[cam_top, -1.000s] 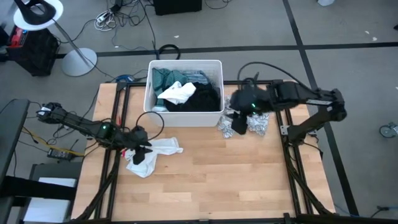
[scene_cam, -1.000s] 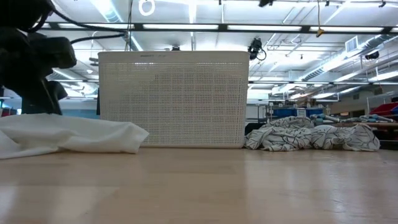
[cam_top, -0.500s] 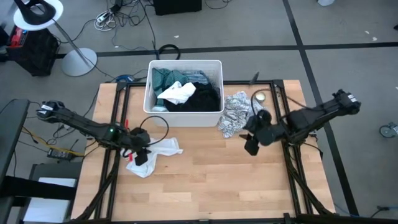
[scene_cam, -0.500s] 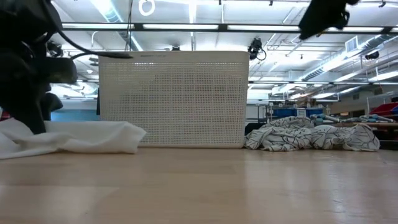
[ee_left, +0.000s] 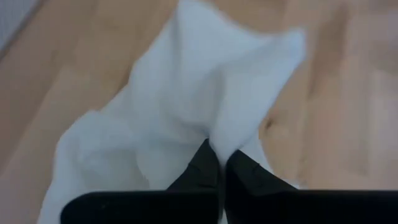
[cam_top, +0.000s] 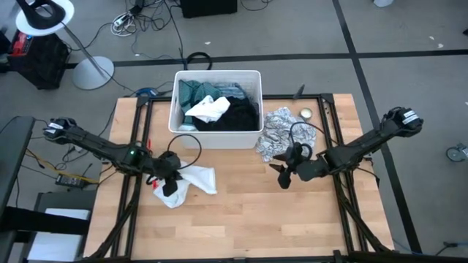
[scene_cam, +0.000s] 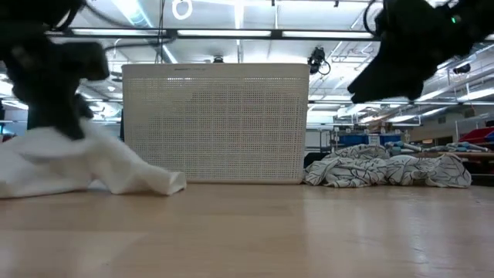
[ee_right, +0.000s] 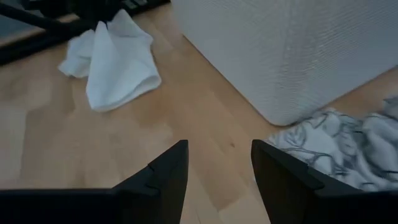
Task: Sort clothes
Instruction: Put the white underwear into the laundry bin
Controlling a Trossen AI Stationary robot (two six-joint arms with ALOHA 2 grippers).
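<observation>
A white garment [cam_top: 194, 180] lies bunched on the table's near left, with my left gripper [cam_top: 169, 184] shut on it. A white-grey patterned garment [cam_top: 276, 135] lies crumpled by the right wall of the white tub [cam_top: 175, 102]. Teal, black, white and striped clothes [cam_top: 219, 106] fill the tub. My right gripper [cam_top: 284, 175] hangs open above bare wood, near the patterned garment on its near side, with nothing between its fingers [ee_right: 166, 177]. My left gripper pinches a raised fold of the white garment [ee_left: 208, 127] between its two fingers, coming slanting down from the table's left. How many layers it holds cannot be told. The cloth peaks up at the fingers [scene_cam: 85, 135], and its remaining part [scene_cam: 147, 179] lies slack on the table.
The tub [scene_cam: 216, 123] stands at the table's far middle. A small round object [cam_top: 306, 113] lies beyond the patterned garment [scene_cam: 386, 168]. Bare wood spreads across the near half of the table [cam_top: 248, 219].
My left gripper has shut on the white garment and drawn a fold of it up into a peak; the cloth has bunched toward the right. My right gripper has left the patterned garment, which stays put, and come toward the near edge and lower down.
</observation>
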